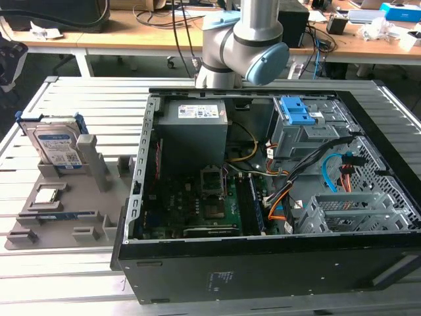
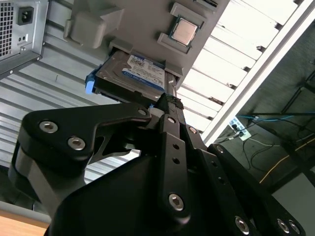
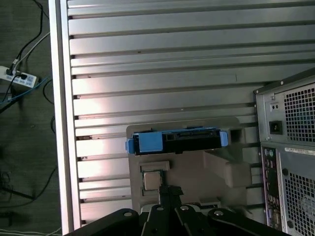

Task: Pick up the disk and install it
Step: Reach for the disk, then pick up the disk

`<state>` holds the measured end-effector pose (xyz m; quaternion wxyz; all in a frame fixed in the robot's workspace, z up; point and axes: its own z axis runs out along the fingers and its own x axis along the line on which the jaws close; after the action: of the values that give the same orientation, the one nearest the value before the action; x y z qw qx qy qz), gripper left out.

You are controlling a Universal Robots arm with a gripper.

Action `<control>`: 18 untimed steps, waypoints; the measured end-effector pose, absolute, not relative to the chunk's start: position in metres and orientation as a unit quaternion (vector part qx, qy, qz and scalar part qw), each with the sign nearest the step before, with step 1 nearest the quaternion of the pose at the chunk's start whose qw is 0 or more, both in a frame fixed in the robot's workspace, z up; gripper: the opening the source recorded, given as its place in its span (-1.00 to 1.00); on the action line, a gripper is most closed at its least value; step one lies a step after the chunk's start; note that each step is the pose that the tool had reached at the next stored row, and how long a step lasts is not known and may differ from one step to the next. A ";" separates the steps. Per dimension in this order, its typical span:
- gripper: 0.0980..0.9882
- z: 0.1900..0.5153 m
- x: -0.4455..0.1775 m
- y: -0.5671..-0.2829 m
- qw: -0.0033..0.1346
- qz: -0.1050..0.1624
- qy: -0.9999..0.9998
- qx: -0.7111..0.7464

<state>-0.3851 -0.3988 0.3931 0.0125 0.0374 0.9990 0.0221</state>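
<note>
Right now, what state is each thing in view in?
disk: standing on edge in the grey holder, not gripped.
chip: lying flat in the holder.
computer case: side open, internals exposed.
end effector: shut, empty, clear of the disk.

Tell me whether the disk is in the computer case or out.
Out. The disk stands on edge in a slot of the grey holder beside the open computer case, at the exterior view's left.
</note>
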 end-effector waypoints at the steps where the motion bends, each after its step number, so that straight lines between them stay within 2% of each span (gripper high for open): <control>1: -0.98 0.393 -0.387 -0.399 0.012 0.022 0.999 0.037; 18: -0.98 0.393 -0.390 -0.399 0.012 0.022 1.000 0.008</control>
<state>-0.3898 -0.3989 0.3931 0.0119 0.0079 0.9996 0.0224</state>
